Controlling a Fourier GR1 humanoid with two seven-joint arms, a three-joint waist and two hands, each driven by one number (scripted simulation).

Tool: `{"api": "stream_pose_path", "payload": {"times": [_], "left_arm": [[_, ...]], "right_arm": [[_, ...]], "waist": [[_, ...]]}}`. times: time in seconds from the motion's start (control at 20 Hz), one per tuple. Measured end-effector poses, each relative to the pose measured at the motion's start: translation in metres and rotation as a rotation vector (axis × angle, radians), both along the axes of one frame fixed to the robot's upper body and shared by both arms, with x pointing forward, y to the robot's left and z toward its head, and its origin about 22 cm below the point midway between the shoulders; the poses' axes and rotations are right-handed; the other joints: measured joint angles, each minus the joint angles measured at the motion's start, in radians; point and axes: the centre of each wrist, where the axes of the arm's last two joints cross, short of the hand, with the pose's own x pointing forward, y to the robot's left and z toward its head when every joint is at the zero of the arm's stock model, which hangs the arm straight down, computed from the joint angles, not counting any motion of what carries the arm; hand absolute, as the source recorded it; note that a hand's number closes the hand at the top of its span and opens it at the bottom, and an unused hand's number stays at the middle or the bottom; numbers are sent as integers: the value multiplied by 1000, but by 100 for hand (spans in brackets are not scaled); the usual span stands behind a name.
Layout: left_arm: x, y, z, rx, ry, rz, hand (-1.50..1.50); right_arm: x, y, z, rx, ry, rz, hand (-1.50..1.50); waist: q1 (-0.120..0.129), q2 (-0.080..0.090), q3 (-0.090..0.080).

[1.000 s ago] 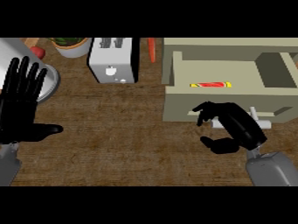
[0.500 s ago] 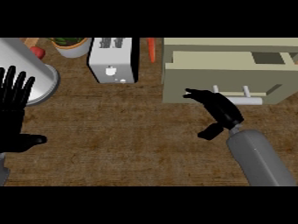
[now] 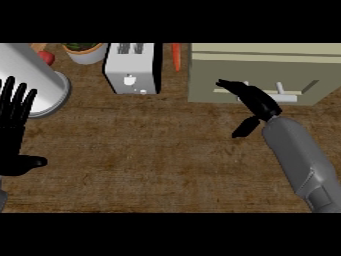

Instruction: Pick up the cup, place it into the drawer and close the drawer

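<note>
Head view: right hand (image 3: 253,100) fingers touch the shut drawer (image 3: 265,75) front.

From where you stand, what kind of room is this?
Most likely a kitchen: a wooden counter carrying a white toaster, a beige drawer unit, and what looks like a potted plant at the back.
</note>
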Motion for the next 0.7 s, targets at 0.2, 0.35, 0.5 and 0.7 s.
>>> {"api": "stream_pose_path", "payload": {"times": [0.2,0.35,0.5,0.7], "left_arm": [[-1,1,-4,-8,-6,-8,-150],[0,3,-2,-5,-2,-21,-150],[0,0,-2,-3,-7,-34,-150],[2,-1,1,10,-14,-48,-150]], "right_arm": [[15,-14,13,11,10,31,-150],[20,-23,18,14,28,34,-150],[22,-28,18,22,43,36,-150],[24,-36,23,41,78,51,-150]], "waist": [[9,-3,-1],[20,3,0],[27,1,-2],[36,2,-2]]}}
